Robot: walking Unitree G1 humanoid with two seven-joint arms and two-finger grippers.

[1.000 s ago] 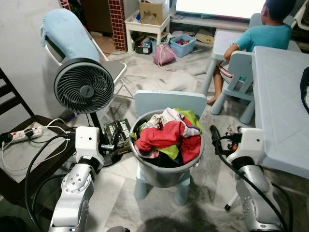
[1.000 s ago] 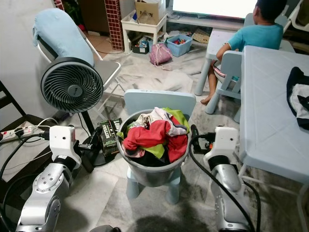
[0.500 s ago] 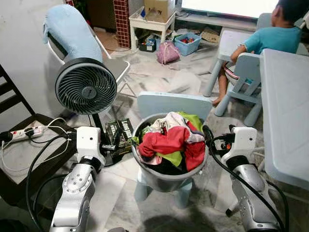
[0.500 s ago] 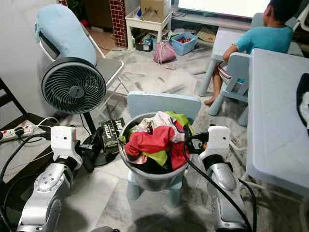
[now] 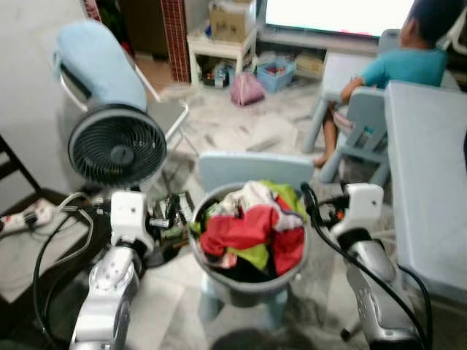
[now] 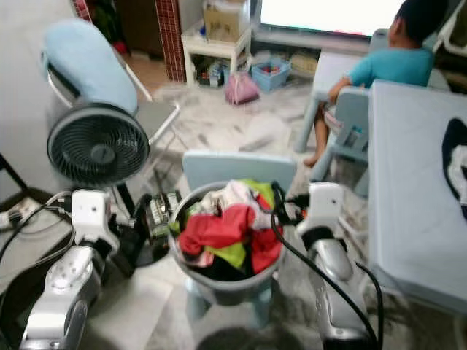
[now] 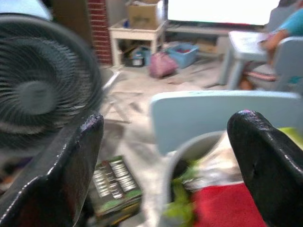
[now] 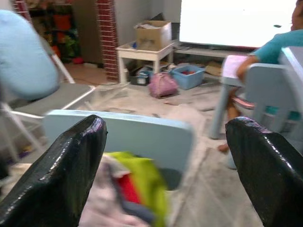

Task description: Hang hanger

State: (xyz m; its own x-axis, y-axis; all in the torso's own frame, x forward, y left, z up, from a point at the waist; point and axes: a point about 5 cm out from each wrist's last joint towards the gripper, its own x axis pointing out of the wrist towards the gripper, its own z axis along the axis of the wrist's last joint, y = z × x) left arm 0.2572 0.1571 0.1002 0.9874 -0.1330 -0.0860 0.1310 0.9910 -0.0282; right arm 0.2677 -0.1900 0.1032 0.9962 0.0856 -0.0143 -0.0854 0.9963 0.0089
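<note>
A grey laundry bucket (image 5: 248, 281), heaped with red, green and white clothes (image 5: 252, 230), is seen standing on a small pale-blue chair (image 5: 255, 166). The left tool (image 7: 165, 142) is held just beside the bucket's left side, its fingers spread wide and gripping nothing. The right tool (image 8: 165, 137) is held at the bucket's right side, likewise spread wide and empty. A hanger cannot be made out among the clothes. A black fan (image 5: 117, 146) is noted to the left, a pale table (image 5: 430, 182) to the right, and a seated person (image 5: 408, 55) beyond.
</note>
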